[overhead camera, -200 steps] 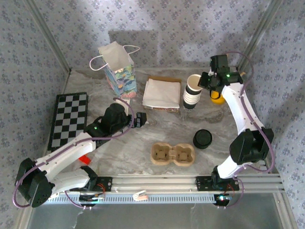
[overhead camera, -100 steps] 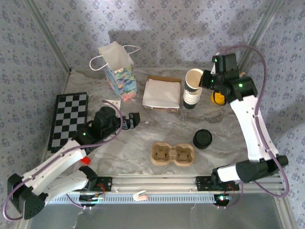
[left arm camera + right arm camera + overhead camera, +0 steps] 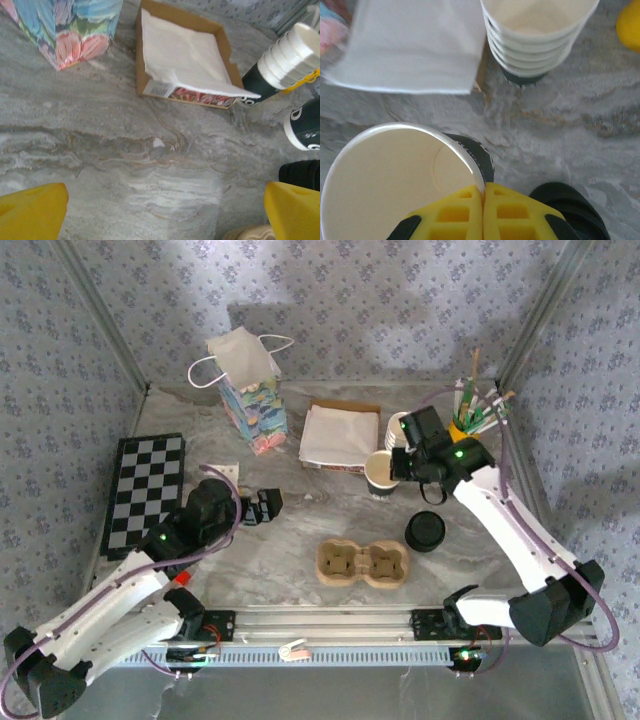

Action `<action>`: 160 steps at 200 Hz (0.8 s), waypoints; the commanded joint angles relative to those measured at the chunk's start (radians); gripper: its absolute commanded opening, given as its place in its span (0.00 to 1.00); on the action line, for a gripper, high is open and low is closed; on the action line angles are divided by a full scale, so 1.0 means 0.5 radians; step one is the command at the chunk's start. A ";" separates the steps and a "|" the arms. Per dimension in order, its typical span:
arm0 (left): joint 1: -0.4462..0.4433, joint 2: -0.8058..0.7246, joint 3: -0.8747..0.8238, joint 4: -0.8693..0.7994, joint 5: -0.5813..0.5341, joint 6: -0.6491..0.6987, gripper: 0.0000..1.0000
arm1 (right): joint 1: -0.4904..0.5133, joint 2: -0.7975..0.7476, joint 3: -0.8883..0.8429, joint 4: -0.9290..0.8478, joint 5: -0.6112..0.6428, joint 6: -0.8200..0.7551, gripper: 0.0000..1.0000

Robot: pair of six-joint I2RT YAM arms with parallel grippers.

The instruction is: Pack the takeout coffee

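Right claw [image 3: 483, 195] moved off stack [image 3: 535, 55], pinching lidless cup [image 3: 395, 185] rim; left claw [image 3: 268, 502] open; takeout coffee [image 3: 570, 210] cropped.

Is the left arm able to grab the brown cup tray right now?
Probably yes. The left gripper is open and empty, and only bare tabletop lies between it and the cup tray.

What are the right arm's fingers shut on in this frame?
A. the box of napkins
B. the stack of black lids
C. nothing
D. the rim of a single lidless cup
D: in the right wrist view the right fingers pinch the rim of a lidless cup, which is apart from the stack, while the stack of black lids stands ungripped.
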 commanded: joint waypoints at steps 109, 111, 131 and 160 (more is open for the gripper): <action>-0.019 0.160 -0.039 0.241 0.106 -0.098 1.00 | -0.171 0.024 -0.625 0.558 -0.114 0.220 0.07; -0.020 0.163 -0.035 0.242 0.105 -0.096 1.00 | -0.172 0.026 -0.624 0.561 -0.116 0.221 0.07; -0.019 0.185 -0.018 0.236 0.112 -0.089 1.00 | -0.178 0.059 -0.631 0.613 -0.134 0.220 0.08; -0.019 0.206 -0.018 0.249 0.109 -0.089 1.00 | -0.178 0.097 -0.628 0.599 -0.145 0.224 0.12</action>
